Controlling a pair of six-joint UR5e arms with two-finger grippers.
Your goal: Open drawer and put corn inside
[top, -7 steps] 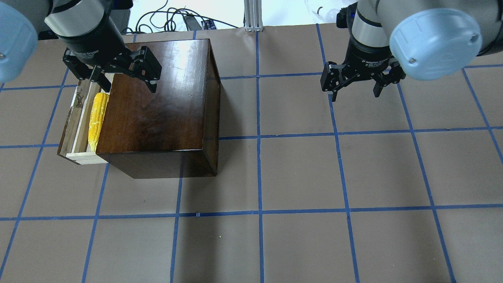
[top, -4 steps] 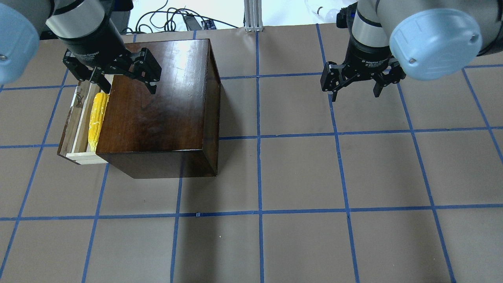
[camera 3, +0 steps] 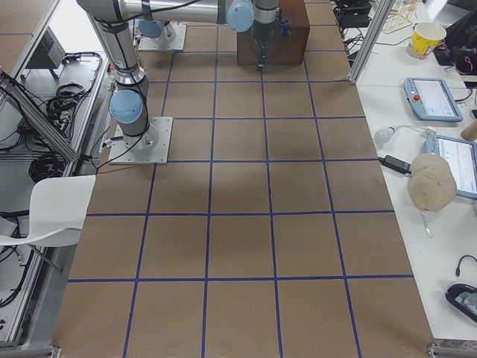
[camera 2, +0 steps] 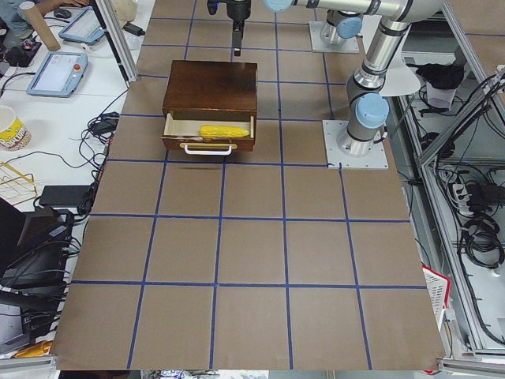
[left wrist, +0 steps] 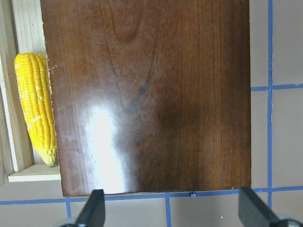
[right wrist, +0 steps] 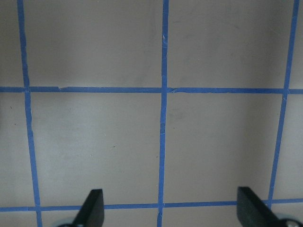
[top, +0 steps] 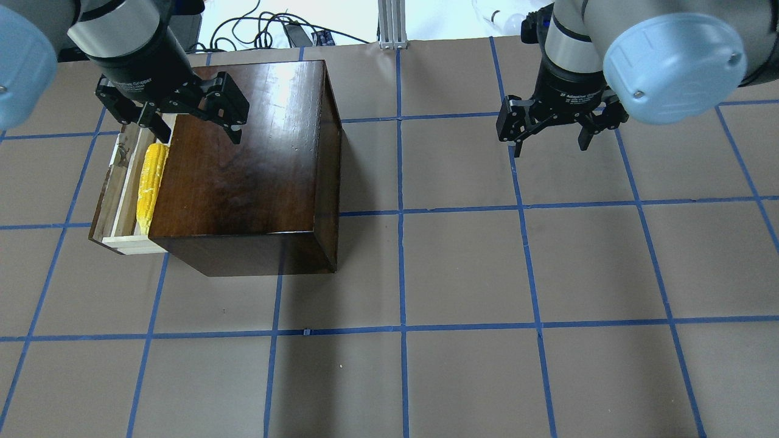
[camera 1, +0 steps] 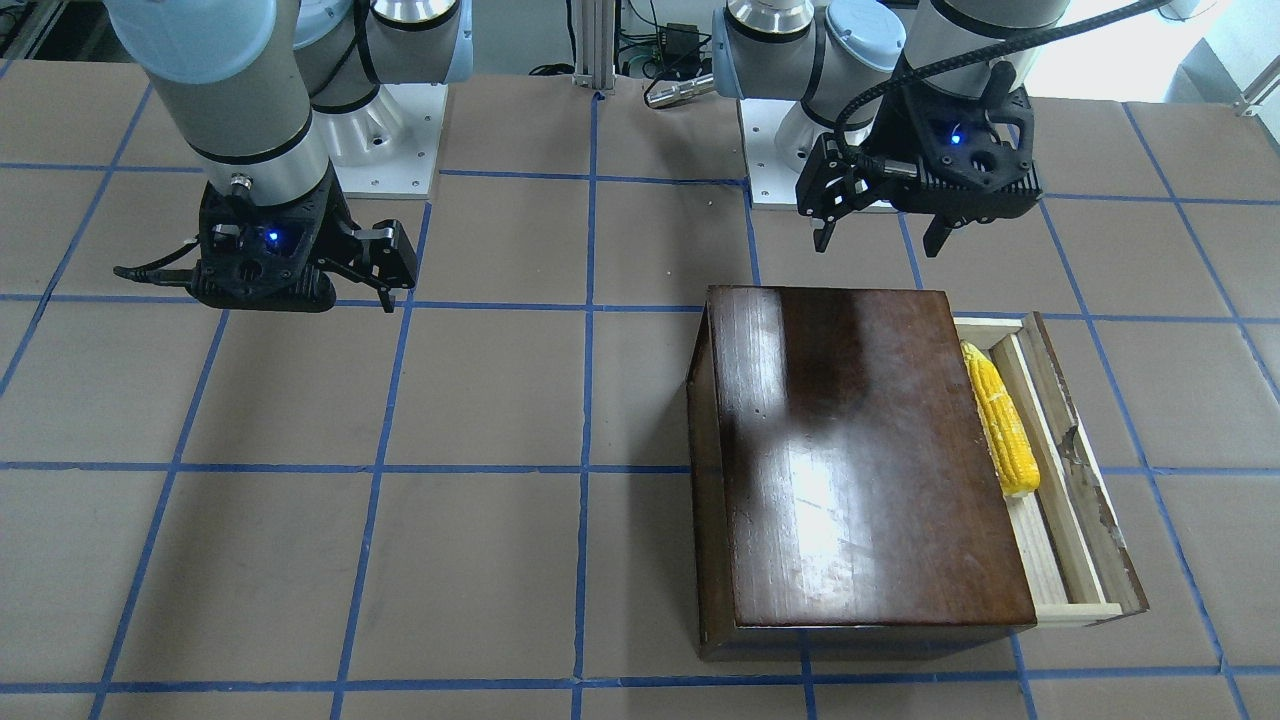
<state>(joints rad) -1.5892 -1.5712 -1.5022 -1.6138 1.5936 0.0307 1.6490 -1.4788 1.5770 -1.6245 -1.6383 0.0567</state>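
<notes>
Taped table (top: 462,261), corn (top: 149,182) in open drawer (top: 112,188), left gripper (top: 198,131) spread

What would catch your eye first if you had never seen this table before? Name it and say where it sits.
The bright yellow corn stands out first. It lies in the open drawer, which is pulled out of the left side of a glossy dark wooden box. Next come the two black grippers, both open. The left gripper hangs above the box's edge near the drawer, and the right gripper hangs over the brown table with its blue grid lines.
</notes>
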